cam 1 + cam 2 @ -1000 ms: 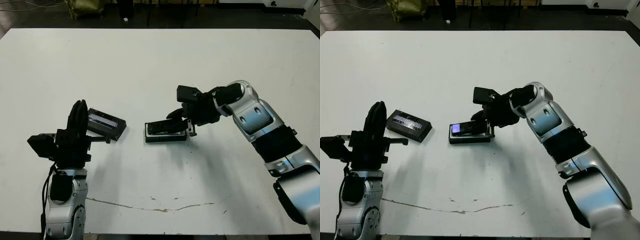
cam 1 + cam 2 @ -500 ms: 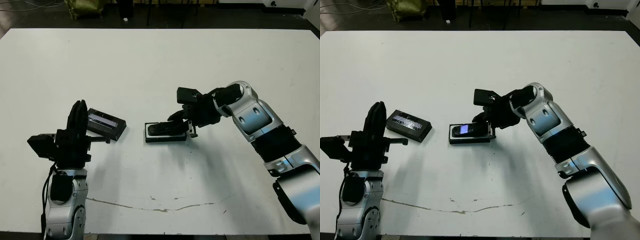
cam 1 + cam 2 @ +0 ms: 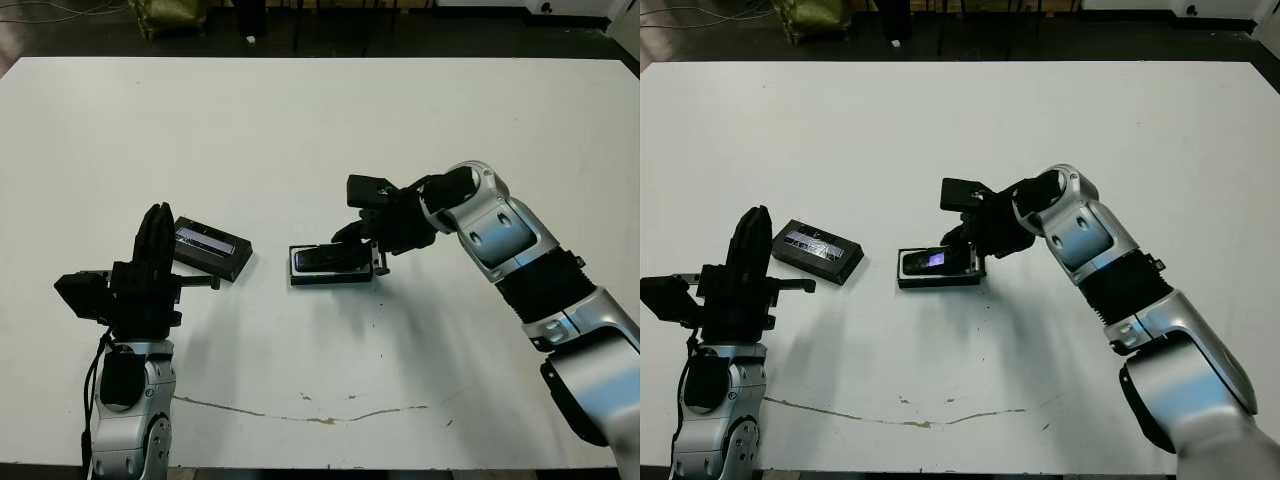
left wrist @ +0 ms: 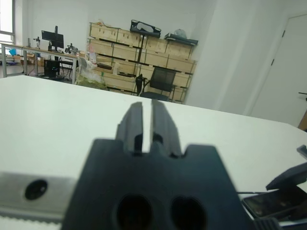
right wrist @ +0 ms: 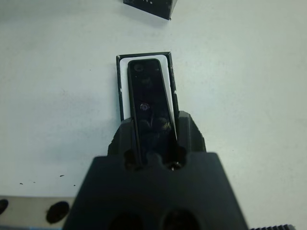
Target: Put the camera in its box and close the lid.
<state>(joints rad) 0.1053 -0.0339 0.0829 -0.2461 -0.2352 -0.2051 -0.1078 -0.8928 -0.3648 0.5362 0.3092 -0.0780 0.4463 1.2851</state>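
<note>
The right hand [image 3: 362, 238] is reaching in from the right side of the counter [image 3: 400, 120] and sitting right over the near-right end of the box [image 3: 331, 266], which is lying around the middle of the counter. In the right wrist view the camera [image 5: 149, 108] is lying lengthwise inside the box [image 5: 143, 86], white lining showing around its far end, and the hand's two fingers [image 5: 188, 135] are flanking its near end, one on each side, apart by about the camera's width; whether they are actually pressing on it, I cannot tell. From the head views the camera [image 3: 935, 260] is showing its bluish patch face up and is looking a touch tilted, the end under the hand sitting slightly higher than the far end. The lid [image 3: 209, 246] is lying flat on the counter just beside the box, toward the left edge, strip up, apart from the box. The left hand [image 3: 153, 262] is hovering about level, pointing forward, near the lid's left end, not touching it, and in the left wrist view its fingers [image 4: 135, 123] are standing close together with only a thin slit between them, holding nothing.
</note>
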